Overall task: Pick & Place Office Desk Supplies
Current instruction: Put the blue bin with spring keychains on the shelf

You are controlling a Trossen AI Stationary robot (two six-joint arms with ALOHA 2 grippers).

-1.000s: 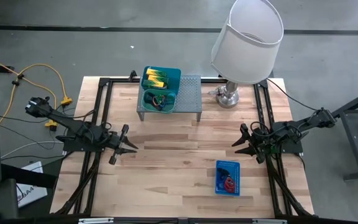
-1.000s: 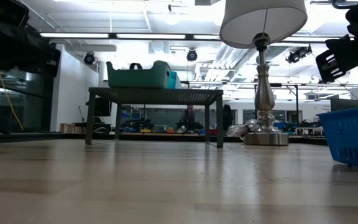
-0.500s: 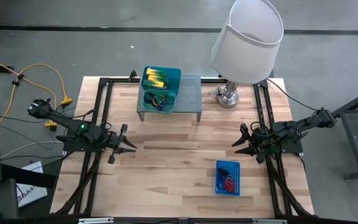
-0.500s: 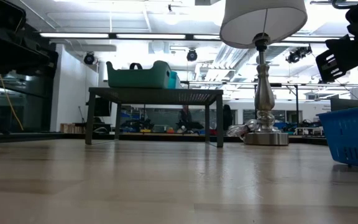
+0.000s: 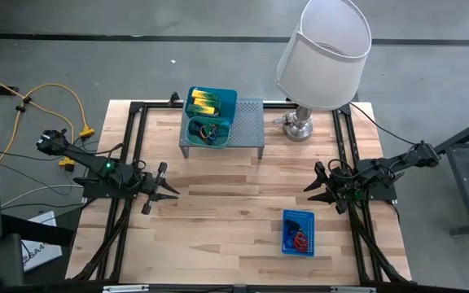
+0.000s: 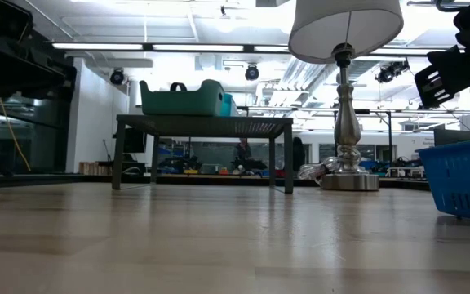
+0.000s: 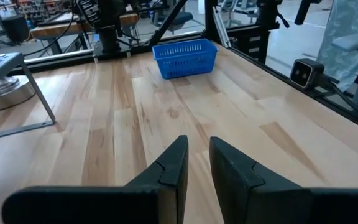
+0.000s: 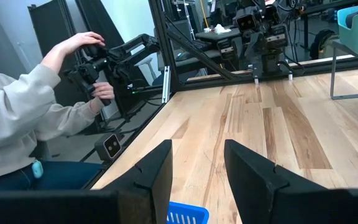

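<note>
Two teal trays stand on the grey riser at the table's far side. The far tray holds yellow-green blocks. The near tray holds dark and red band loops. A blue mesh basket sits near the front right with red loops inside. My left gripper hovers level by the table's left edge, open by a narrow gap and holding nothing. My right gripper hovers by the right edge, part open and holding nothing.
A white-shaded lamp stands at the far right beside the riser. Black frame rails run along the table's left and right edges. Bare wood lies between the two grippers. A person sits beyond the table, hands on a control arm.
My left arm and its gripper have hardly moved. Nothing on the table has moved.
</note>
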